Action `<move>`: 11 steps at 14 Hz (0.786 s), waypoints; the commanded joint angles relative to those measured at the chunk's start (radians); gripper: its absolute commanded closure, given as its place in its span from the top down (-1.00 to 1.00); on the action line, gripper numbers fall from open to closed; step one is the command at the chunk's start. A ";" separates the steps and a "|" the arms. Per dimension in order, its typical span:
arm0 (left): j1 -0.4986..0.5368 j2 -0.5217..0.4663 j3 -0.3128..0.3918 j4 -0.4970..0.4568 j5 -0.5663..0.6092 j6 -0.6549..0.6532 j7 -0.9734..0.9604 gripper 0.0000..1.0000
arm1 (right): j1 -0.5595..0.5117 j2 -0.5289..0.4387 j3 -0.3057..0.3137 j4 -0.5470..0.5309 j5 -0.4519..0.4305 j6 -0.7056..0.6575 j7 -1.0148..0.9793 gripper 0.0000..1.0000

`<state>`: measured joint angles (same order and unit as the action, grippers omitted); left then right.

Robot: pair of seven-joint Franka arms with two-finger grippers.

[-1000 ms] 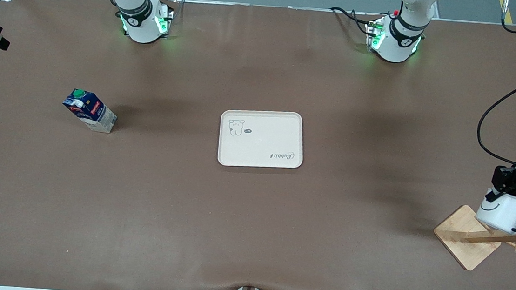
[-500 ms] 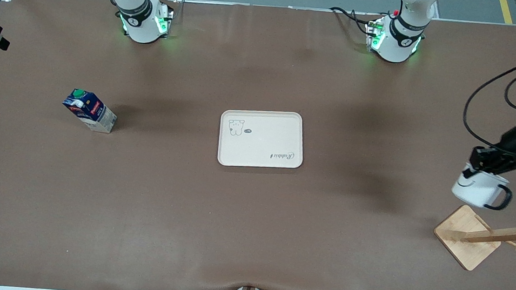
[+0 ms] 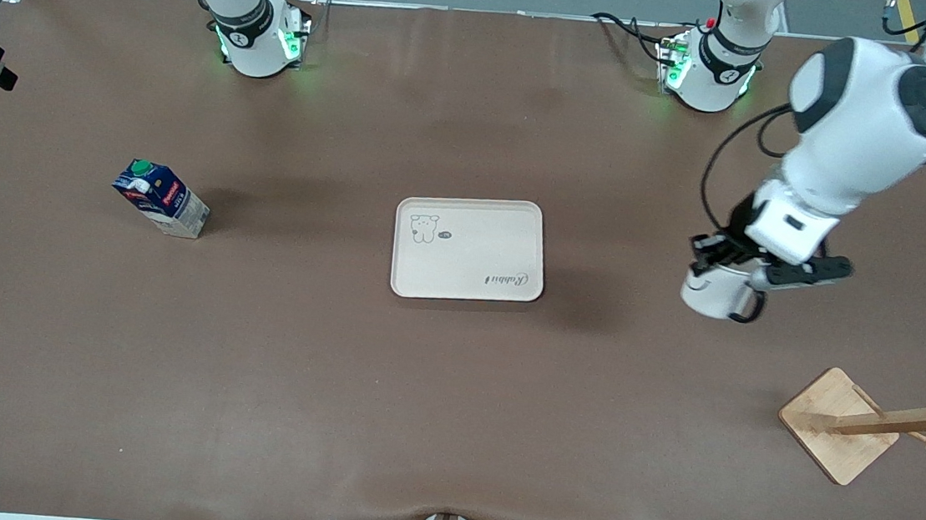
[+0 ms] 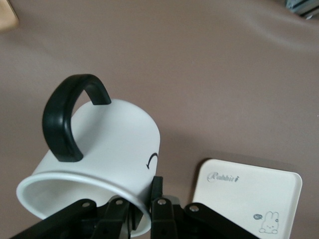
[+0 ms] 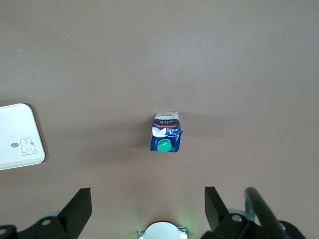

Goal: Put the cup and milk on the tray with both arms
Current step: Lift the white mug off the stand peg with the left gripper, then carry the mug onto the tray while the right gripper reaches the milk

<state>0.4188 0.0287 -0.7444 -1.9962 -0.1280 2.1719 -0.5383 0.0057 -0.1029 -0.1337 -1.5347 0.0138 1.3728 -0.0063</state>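
Note:
My left gripper (image 3: 718,264) is shut on the rim of the cup (image 3: 710,296), a white mug with a black handle, and holds it tilted in the air over bare table between the tray (image 3: 469,249) and the wooden stand. In the left wrist view one finger sits inside the cup (image 4: 114,144) and one outside, at my left gripper (image 4: 142,209), with the tray (image 4: 249,199) past it. The milk (image 3: 160,198) stands toward the right arm's end of the table. My right gripper (image 5: 147,199) is open, high over the milk (image 5: 166,132), and only partly in the front view.
A wooden stand with a square base (image 3: 838,423) and pegs (image 3: 910,421) stands near the left arm's end of the table, nearer to the front camera than the cup. The brown table (image 3: 335,383) lies around the tray. A corner of the tray (image 5: 17,129) shows in the right wrist view.
My left gripper has lifted the cup off the wooden stand's peg and carried it toward the tray. The milk and the tray have not moved.

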 commanded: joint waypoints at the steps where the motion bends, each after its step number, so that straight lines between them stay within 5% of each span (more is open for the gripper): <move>1: -0.043 0.078 -0.052 0.017 0.063 -0.011 -0.182 -1.00 | -0.024 -0.003 0.013 0.001 0.014 0.005 0.009 1.00; 11: -0.371 0.477 -0.041 0.189 0.145 -0.014 -0.630 -1.00 | -0.010 0.141 0.016 0.010 -0.005 0.005 -0.003 1.00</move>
<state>0.0891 0.3917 -0.7888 -1.8932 -0.0135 2.1744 -1.0875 0.0029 0.0048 -0.1286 -1.5432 0.0140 1.3769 -0.0068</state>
